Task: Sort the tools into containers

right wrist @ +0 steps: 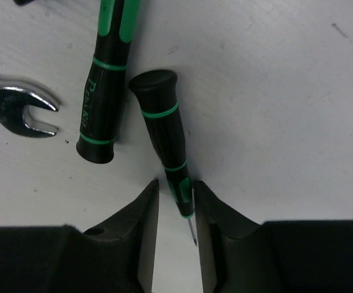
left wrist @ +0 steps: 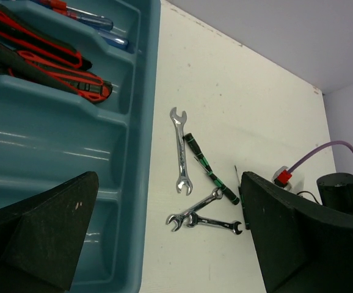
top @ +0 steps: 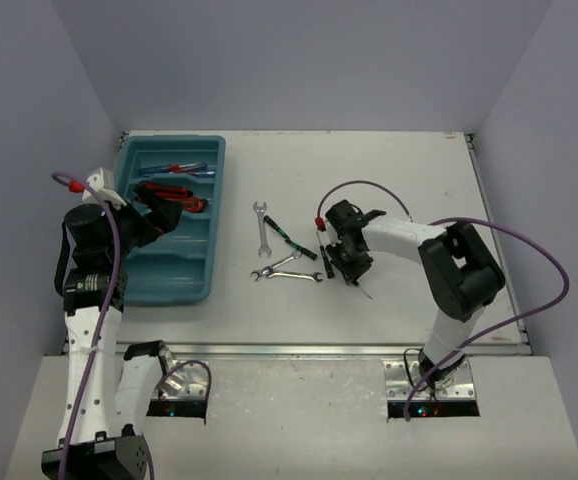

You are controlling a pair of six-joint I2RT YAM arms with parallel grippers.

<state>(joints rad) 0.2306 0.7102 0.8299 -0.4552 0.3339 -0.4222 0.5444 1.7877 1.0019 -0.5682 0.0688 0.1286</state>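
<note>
Screwdriver point(right wrist: 161, 122) looks light, stiff, roll-prone; grab the handle neck, not the shaft. Right pincer point(right wrist: 176, 190) straddles that neck, clamp unclear; left pincer point(left wrist: 169, 201) gapes wide.

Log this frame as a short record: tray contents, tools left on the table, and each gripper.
tray: teal plastic divided tray, holding blue-and-red screwdrivers and red-and-black utility knives in separate compartments
on table: three silver open-end wrenches, several black-and-green screwdrivers
left gripper: open, above the tray
right gripper: jaws astride slim black-and-green screwdriver lying on table; grip not confirmed
</note>
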